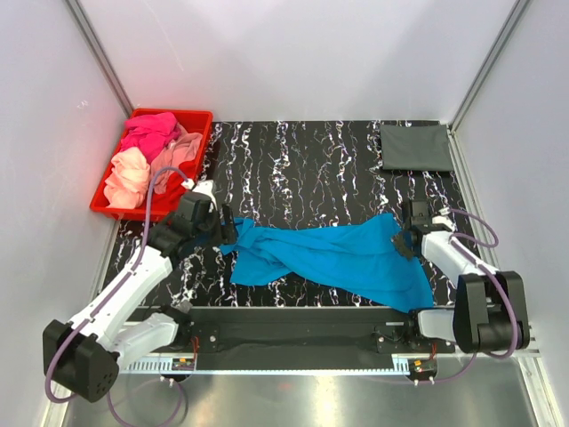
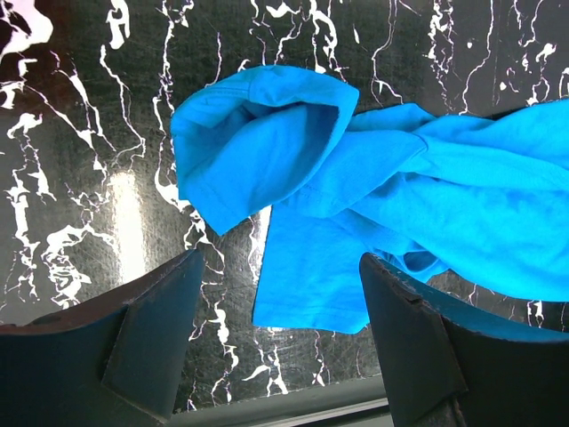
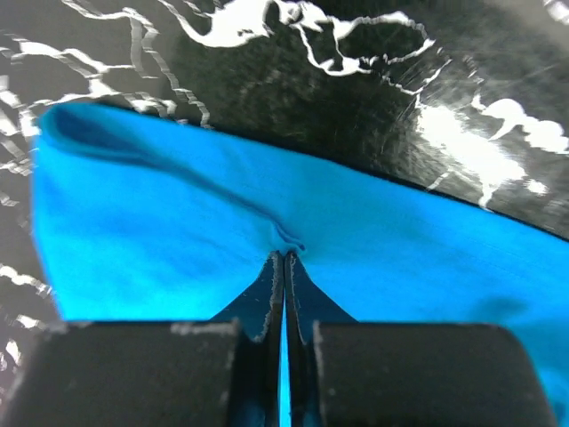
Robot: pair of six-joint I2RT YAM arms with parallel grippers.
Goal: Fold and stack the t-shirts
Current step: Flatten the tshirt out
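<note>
A bright blue t-shirt (image 1: 329, 255) lies crumpled across the near middle of the black marbled table (image 1: 302, 160). My right gripper (image 1: 406, 238) is at its right end, shut on a pinch of the blue t-shirt (image 3: 178, 231); the cloth puckers at the gripper (image 3: 285, 256). At the shirt's left end my left gripper (image 1: 220, 233) is open. In the left wrist view the gripper (image 2: 280, 285) hovers over a bunched sleeve (image 2: 258, 151) and a hem edge of the blue t-shirt (image 2: 311, 285), holding nothing. A folded dark grey t-shirt (image 1: 415, 147) lies at the far right.
A red plastic bin (image 1: 197, 118) at the far left holds hot pink (image 1: 149, 132), peach (image 1: 129, 173) and salmon (image 1: 182, 151) shirts. White walls enclose the table on three sides. A black rail (image 1: 293, 322) runs along the near edge between the arm bases.
</note>
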